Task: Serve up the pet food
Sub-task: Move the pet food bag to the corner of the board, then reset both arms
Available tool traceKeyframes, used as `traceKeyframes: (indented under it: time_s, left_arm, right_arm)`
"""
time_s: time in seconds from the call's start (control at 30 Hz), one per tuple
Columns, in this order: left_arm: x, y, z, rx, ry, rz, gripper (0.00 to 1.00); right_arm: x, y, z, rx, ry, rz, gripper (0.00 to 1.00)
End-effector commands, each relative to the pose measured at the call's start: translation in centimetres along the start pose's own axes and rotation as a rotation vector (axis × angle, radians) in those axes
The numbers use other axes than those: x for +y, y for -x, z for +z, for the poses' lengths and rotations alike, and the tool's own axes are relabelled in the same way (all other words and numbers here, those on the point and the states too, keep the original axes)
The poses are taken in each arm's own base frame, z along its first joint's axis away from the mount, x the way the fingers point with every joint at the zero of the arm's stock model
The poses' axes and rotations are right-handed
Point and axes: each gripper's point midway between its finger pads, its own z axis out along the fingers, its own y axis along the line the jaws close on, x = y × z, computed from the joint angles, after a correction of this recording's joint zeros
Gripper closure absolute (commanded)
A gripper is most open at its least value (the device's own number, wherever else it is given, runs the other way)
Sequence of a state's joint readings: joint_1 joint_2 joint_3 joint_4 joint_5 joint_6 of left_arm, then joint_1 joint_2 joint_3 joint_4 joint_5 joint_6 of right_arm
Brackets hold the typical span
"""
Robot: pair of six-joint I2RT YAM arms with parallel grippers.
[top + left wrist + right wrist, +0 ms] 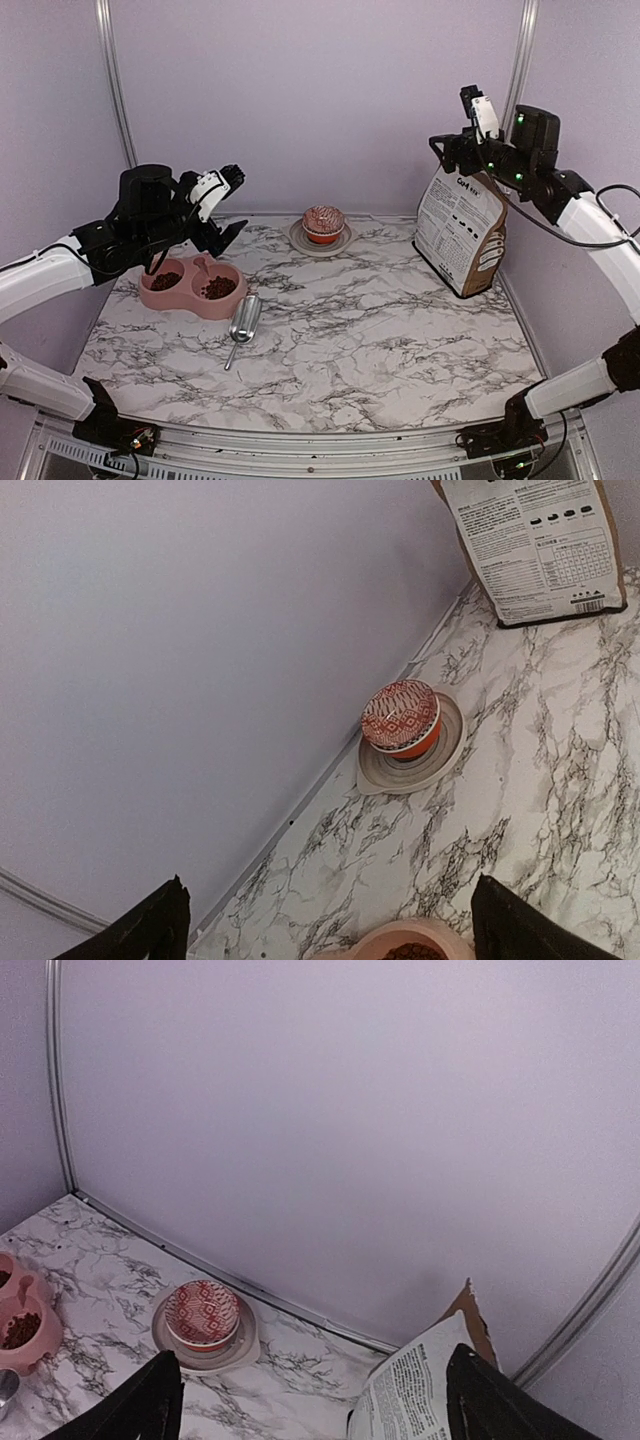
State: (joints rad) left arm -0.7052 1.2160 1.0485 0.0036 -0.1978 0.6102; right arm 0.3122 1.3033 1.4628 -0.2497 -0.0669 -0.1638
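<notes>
- Pink is the double bowl (190,300) at the left of the marble table (380,340) in the overhead view. The pet food (218,288) lies in loose dark heaps in both of its compartments.
- Just beside the bowl's lower right edge, a metal scoop (244,320) lies flat on the table with its thin handle pointing toward the bottom of the frame. Whether any kibble sits in it I cannot tell.
- At the left of the frame the left gripper (229,205) hovers above the bowl, its fingers spread wide with nothing between them.
- At the upper right the right gripper (452,118) hangs raised over the top of the printed paper bag (462,225). Its wrist view shows the two fingers far apart at the bottom corners, clasping nothing.
- That bag stands upright at the right edge of the table near the back wall, with a brown flap showing at its top.
- At top centre of the table a red-and-white patterned bowl (323,220) rests on a small plate (345,242), well apart from both double bowl and bag.
</notes>
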Motion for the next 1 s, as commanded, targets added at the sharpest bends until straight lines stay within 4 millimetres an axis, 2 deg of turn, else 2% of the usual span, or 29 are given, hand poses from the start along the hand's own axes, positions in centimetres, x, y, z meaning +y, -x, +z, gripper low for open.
traceKeyframes:
  time_s: [0.0, 0.07, 0.13, 0.23, 0.4, 0.47, 0.67, 0.87, 0.97]
  left_arm:
    - [3.3, 1.1, -0.6, -0.016, 0.116, -0.128, 0.01]
    - [3.3, 0.2, -1.0, -0.004, 0.137, -0.187, 0.01]
    - [4.3, -1.9, -1.4, 0.028, 0.2, -0.237, 0.01]
    - [4.7, -5.0, -2.0, 0.068, 0.274, -0.324, 0.01]
    - [5.8, -9.3, -2.9, 0.058, 0.358, -0.497, 0.01]
    - [5.3, -12.3, -3.1, 0.099, 0.388, -0.537, 0.01]
    - [5.5, -19.0, -4.0, 0.133, 0.532, -0.689, 0.01]
    - [5.5, -24.2, -5.2, 0.184, 0.652, -0.711, 0.01]
    - [6.2, -25.0, -5.4, 0.185, 0.685, -0.708, 0.01]
  right_arm:
    - [3.5, 0.1, -0.4, -0.064, 0.133, 0.032, 0.11]
    - [4.6, -1.0, -0.3, -0.066, 0.175, 0.04, 0.09]
    - [5.7, -2.8, -0.2, -0.054, 0.22, 0.033, 0.07]
    - [6.9, -5.2, 0.1, -0.027, 0.264, 0.024, 0.06]
    - [8.0, -8.7, 0.5, 0.006, 0.299, 0.043, 0.06]
    - [8.1, -9.9, 0.8, 0.016, 0.295, 0.054, 0.06]
    - [7.4, -14.0, 1.5, 0.056, 0.219, 0.101, 0.0]
    - [4.6, -18.9, 1.7, 0.125, 0.013, 0.126, 0.0]
    - [4.8, -20.5, 1.5, 0.143, 0.014, 0.063, 0.0]
